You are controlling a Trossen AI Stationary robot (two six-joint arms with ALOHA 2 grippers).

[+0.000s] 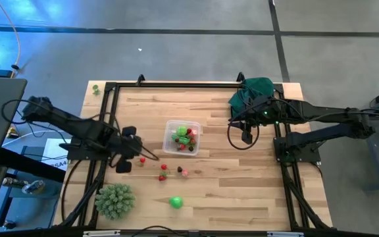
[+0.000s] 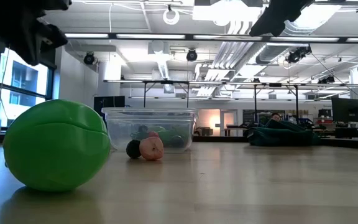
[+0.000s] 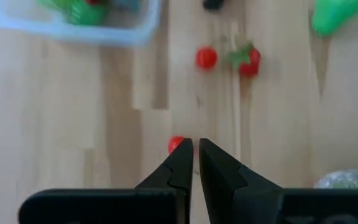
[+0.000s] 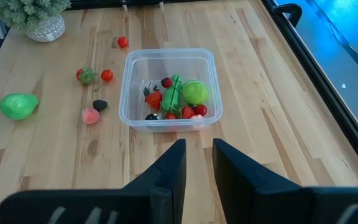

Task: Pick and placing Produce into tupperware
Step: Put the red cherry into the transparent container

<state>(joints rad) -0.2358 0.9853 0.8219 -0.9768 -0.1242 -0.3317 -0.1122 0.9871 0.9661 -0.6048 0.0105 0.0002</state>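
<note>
The clear tupperware (image 1: 181, 137) stands mid-table with red and green produce inside (image 4: 178, 94). More produce lies loose near it: two red pieces (image 3: 206, 58) (image 3: 247, 60), a dark one (image 4: 100, 104), a pink one (image 4: 90, 116) and a bigger green one (image 1: 176, 202). My left gripper (image 3: 195, 149) is shut, pointing steeply down left of the tupperware. A small red piece (image 3: 174, 143) lies just past its tips, partly hidden by a finger. My right gripper (image 4: 199, 149) hangs right of the tupperware, fingers slightly apart with nothing between them.
A spiky pale-green potted plant sits at the near left. A dark green cloth (image 1: 252, 92) lies at the far right corner. A black frame (image 1: 176, 84) runs around the table. Bare wood lies right of the tupperware and along the near edge.
</note>
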